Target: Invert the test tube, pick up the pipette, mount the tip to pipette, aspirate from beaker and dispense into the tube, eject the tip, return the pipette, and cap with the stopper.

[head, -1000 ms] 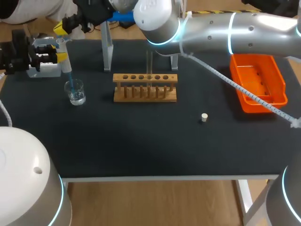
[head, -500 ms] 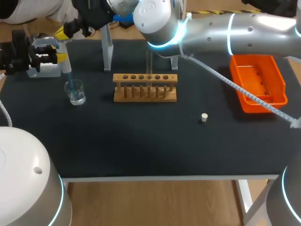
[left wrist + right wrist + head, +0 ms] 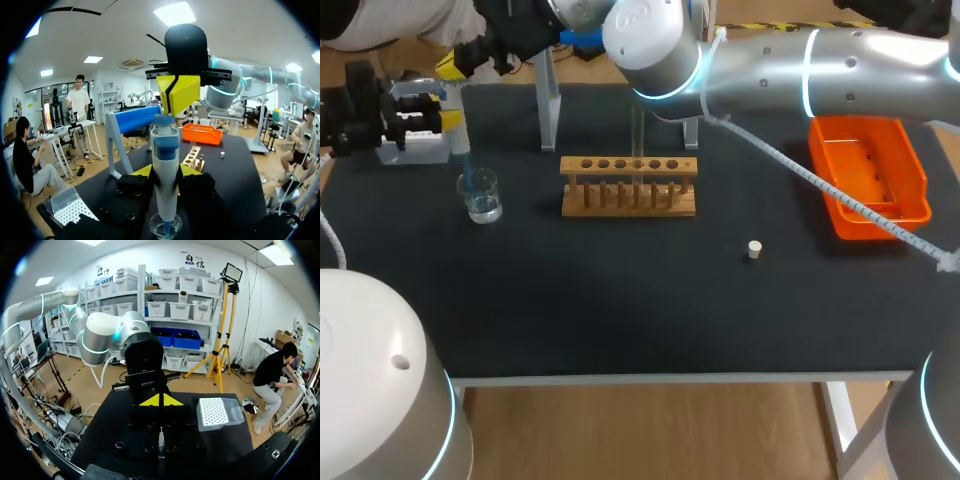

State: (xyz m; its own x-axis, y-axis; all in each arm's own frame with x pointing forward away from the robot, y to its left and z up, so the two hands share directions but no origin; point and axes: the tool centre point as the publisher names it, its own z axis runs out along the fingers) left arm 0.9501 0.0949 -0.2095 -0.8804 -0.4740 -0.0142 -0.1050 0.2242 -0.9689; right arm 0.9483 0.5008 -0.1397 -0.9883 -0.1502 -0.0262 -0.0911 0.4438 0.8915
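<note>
Two arms meet at the far left corner of the black tabletop (image 3: pixel 620 300). Left tool (image 3: pixel 165 172) is clamped from both sides on the white-bodied, blue-topped plastic pipette (image 3: pixel 166 150), yellow fingertips (image 3: pixel 142 171) snug against the barrel. Pipette long axis is vertical, plunger end up, tip end down. Its thin blue tip (image 3: pixel 468 172) points straight down into the small clear glass beaker (image 3: pixel 480 195), which holds clear liquid and stands directly under the left tool.

Right arm comes in from the right and reaches across to the far left. Right tool (image 3: pixel 176 97) has its fingers pressed together, nothing held between them, pointing left and somewhat down. It sits directly above the pipette's blue plunger knob (image 3: pixel 164 120) and looks to be touching it; the wrist views don't settle the contact.

Light wooden test tube rack (image 3: pixel 629 186) stands mid-tabletop, long axis running left-right. Clear glass test tube (image 3: pixel 638 135) stands upright in it, hard to make out.

Small cream round stopper (image 3: pixel 754 250) lies on the tabletop, to the right of the rack on the near side, apart from it. Orange plastic tray (image 3: pixel 870 180) is at the right side, well apart from the beaker. Grey pipette stand with blue holder (image 3: pixel 132 119) stands behind the rack, near the pipette. Clear box of white pipette tips (image 3: pixel 215 412) sits at the tabletop's corner near the left tool.
</note>
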